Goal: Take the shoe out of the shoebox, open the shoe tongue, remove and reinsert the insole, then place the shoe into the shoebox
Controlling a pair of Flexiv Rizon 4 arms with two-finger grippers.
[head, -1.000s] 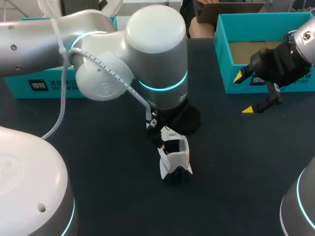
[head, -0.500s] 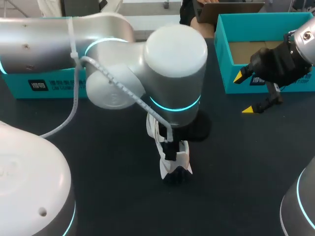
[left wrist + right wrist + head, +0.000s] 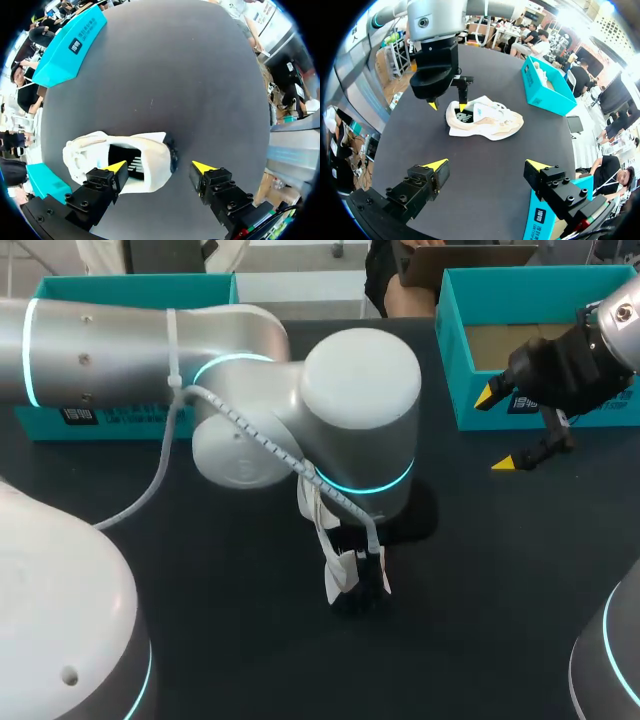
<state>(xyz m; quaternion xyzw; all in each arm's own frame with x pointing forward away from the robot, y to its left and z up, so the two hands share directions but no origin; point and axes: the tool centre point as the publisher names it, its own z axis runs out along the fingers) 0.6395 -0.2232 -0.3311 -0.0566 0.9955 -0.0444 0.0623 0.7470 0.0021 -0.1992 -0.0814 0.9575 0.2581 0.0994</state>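
Dark tabletop (image 3: 200,570), white shoe (image 3: 150,160) beneath spread left hand (image 3: 160,167), right hand (image 3: 487,163) likewise spread.

From overhead, the left arm (image 3: 360,410) covers most of the shoe (image 3: 340,578) and the whole left gripper (image 3: 159,167).

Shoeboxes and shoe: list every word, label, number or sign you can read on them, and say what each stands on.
Left teal box, front wall: dark square mark and white print, too blurred to read.
Right teal box, front wall: print partly hidden by the right gripper, unreadable.
Shoe, side: dark emblem, no legible words.
Insole: white marks, too small to read.
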